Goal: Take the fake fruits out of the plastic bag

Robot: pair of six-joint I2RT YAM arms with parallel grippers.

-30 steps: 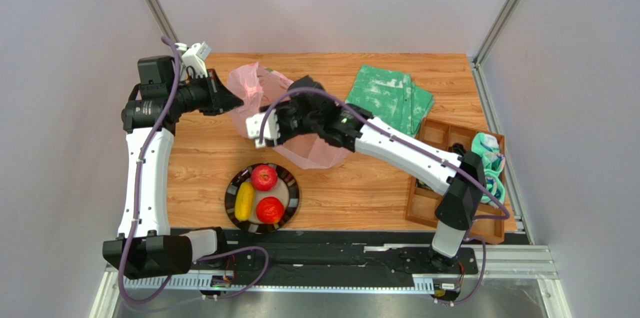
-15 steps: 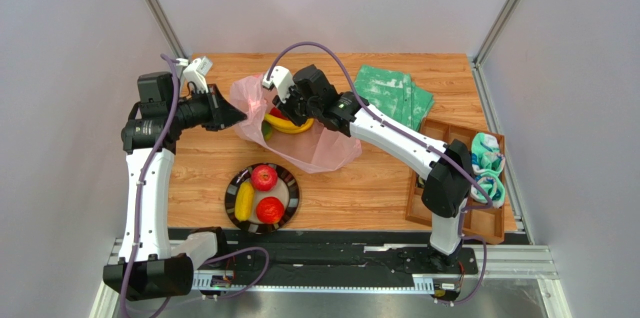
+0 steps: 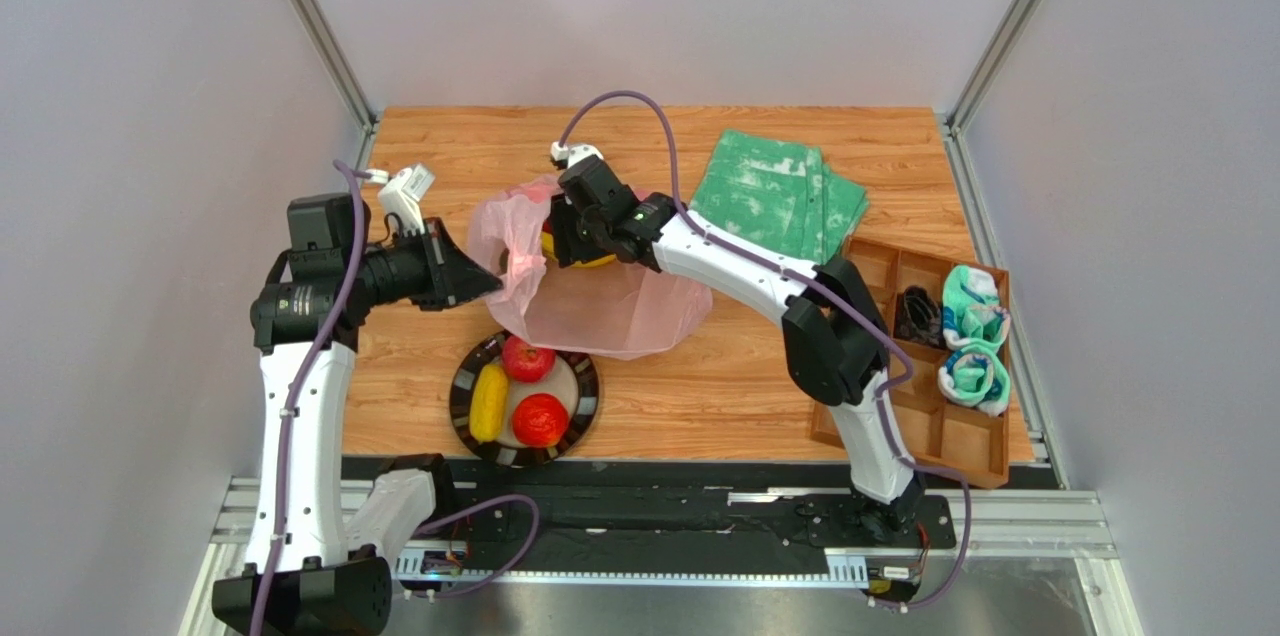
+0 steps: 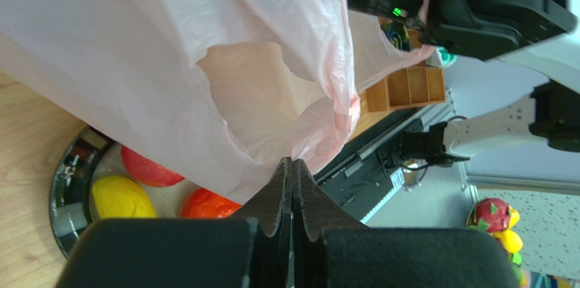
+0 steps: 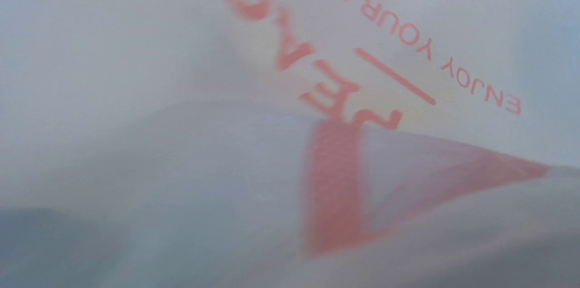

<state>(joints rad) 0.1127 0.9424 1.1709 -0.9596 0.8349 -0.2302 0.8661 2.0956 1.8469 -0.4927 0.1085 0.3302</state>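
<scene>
The pink plastic bag point(image 3: 601, 303) lies mid-table with its mouth lifted to the left. My left gripper point(image 3: 484, 281) is shut on the bag's rim, and the left wrist view shows the pinch point(image 4: 293, 161) with the film point(image 4: 204, 43) hanging above it. My right gripper point(image 3: 561, 237) reaches into the bag's mouth with its fingers hidden by the film. A bit of yellow fruit point(image 3: 595, 260) shows beside it. The right wrist view shows only blurred bag film with red print point(image 5: 340, 111). A red apple point(image 3: 528, 357), a yellow lemon point(image 3: 489, 402) and another red fruit point(image 3: 540, 420) lie on the black plate point(image 3: 583, 393).
A folded green-and-white cloth point(image 3: 777, 194) lies at the back right. A wooden compartment tray point(image 3: 887, 419) with teal items point(image 3: 974, 336) stands at the right edge. The plate also shows in the left wrist view point(image 4: 68, 196), under the bag.
My right arm has turned its gripper at the bag's mouth and reached lower into it. My left gripper has moved nearer with the rim, dragging the bag's mouth along.
</scene>
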